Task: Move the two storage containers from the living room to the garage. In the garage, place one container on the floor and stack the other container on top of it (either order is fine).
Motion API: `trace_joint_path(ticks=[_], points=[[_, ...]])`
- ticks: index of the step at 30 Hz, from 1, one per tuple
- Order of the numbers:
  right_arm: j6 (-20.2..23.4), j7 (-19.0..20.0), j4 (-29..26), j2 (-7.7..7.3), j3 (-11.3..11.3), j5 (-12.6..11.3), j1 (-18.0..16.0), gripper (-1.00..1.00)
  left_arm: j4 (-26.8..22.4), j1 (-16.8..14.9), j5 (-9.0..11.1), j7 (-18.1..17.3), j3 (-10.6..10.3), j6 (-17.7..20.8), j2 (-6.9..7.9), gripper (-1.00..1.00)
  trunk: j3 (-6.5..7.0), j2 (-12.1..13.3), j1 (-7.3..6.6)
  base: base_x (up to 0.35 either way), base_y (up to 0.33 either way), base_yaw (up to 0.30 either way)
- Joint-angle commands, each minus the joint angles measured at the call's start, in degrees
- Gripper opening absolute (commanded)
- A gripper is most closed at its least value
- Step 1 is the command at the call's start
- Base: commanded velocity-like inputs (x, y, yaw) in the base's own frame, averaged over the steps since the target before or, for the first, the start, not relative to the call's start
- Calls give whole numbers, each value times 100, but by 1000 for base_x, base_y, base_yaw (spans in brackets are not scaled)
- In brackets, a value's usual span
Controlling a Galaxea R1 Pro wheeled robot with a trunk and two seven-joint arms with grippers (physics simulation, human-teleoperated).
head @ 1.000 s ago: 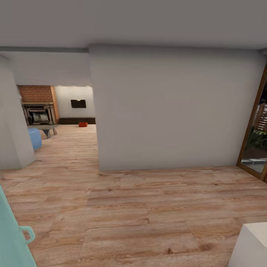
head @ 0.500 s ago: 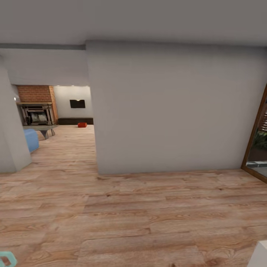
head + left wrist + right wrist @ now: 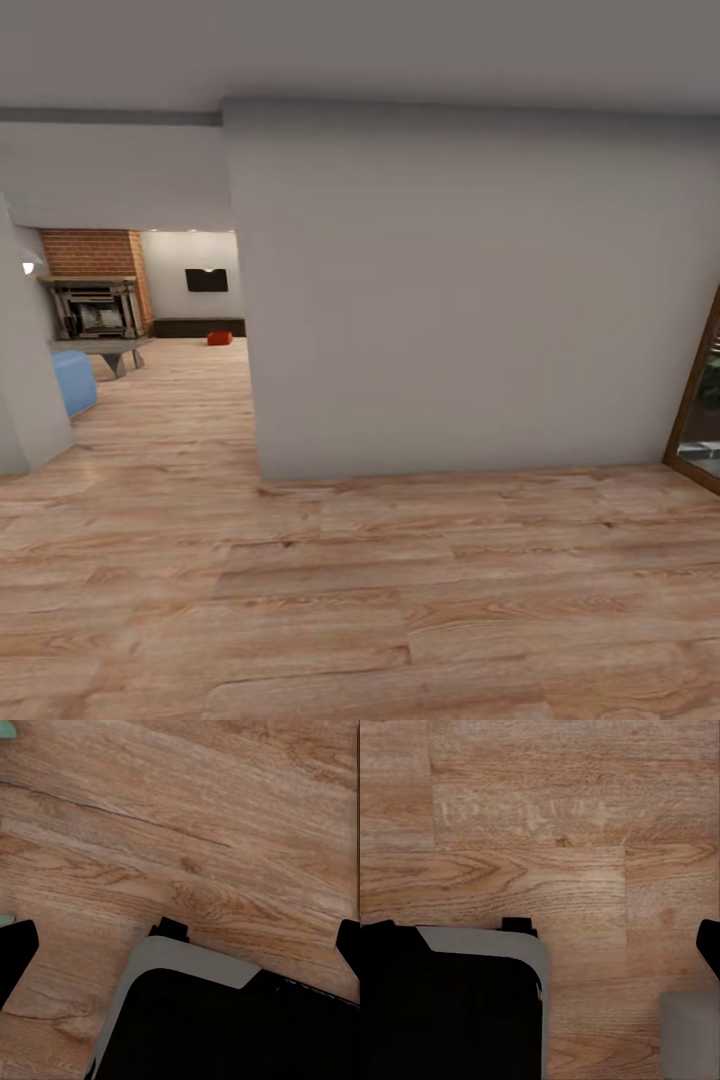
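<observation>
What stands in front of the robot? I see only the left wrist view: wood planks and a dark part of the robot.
Observer: A plain grey wall stands straight ahead in the head view.
Operator: Is there a way around it?
Observer: Yes, an opening at its left leads to a room with a brick fireplace.
Operator: Is a container there?
Observer: One orange-red container sits at the far end, by a low dark bench.

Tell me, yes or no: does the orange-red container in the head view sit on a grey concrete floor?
No, the storage container rests on light wood planks.
</observation>
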Motion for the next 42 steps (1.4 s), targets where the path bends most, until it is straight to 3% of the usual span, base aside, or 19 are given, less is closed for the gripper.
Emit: trace_joint_path(ticks=[1,14,42], points=[[-29,-3,18,4,48,-40,-8,100,4,-5,0,4,42,-18,-1,100,-8,-5,4,322,0,0],[-22,1,18,12,53,-51,-8,100,4,-5,-1,4,39,-21,-1,100,-8,-5,4,322,0,12],[-16,78,18,-19,65,-31,-8,100,4,-5,-1,4,39,-16,-1,100,-40,-5,4,322,0,257]])
